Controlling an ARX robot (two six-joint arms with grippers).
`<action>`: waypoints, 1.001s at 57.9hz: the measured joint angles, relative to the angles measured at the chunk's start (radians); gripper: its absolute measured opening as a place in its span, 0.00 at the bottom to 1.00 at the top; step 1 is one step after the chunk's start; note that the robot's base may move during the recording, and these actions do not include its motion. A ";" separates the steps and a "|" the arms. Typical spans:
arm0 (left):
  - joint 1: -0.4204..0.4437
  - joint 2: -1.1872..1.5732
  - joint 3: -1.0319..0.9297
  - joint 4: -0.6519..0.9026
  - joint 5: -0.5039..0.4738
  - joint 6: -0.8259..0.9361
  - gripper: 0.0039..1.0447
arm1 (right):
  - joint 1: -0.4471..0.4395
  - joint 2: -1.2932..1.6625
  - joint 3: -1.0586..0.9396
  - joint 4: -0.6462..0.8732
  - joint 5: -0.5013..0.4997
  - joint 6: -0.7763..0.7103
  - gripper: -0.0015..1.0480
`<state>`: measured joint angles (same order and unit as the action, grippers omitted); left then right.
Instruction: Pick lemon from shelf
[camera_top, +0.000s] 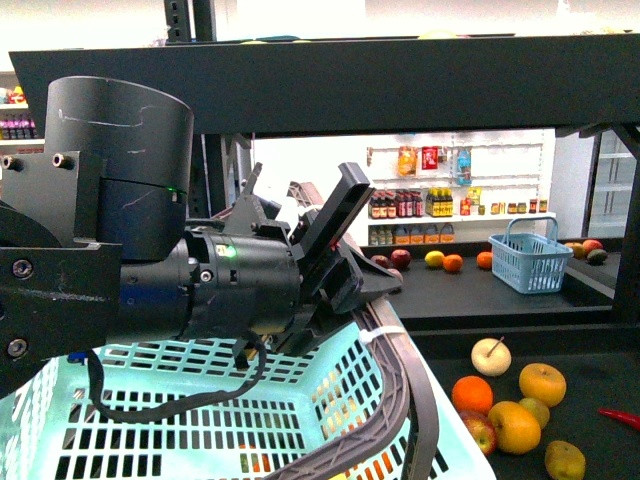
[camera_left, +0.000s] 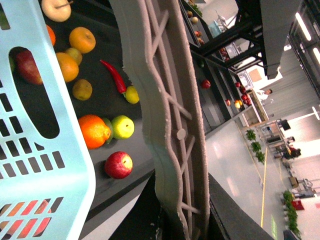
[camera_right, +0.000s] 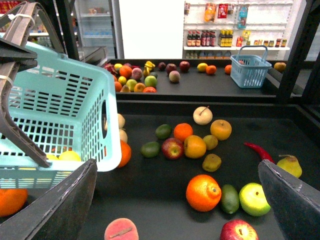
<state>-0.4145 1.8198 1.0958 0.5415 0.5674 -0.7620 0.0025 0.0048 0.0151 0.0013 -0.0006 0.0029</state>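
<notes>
1. Lemon (camera_right: 289, 165): far right of the right wrist frame, on the shelf (camera_right: 165, 102) tray, just beside the red chili (camera_right: 258, 151). Its long axis seems to run roughly across the frame.
2. Right hand (camera_right: 176, 202): spread wide, holding nothing. The lemon sits just above its right finger (camera_right: 292, 202), well off centre.
3. Left hand (camera_top: 335, 262): appears clamped on the basket handle (camera_left: 167, 115), so it is occupied.
4. Judgement: the right arm is free and should swing rightward.

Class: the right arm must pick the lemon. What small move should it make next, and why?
Probably swing the open right gripper toward the lemon, beside the red chili on the shelf tray: the lemon lies off to one side, not between the fingers.
</notes>
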 joint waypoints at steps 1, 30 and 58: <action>-0.001 0.000 0.000 0.007 -0.016 -0.007 0.10 | 0.000 0.000 0.000 0.000 0.000 0.000 0.93; 0.303 0.040 0.002 0.483 -0.486 -0.452 0.10 | 0.000 0.000 0.000 0.000 0.000 0.000 0.93; 0.595 0.100 -0.056 0.676 -0.452 -0.590 0.10 | 0.000 0.000 0.000 0.000 0.000 0.000 0.93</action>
<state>0.1806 1.9202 1.0397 1.2171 0.1158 -1.3518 0.0025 0.0048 0.0151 0.0013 -0.0006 0.0029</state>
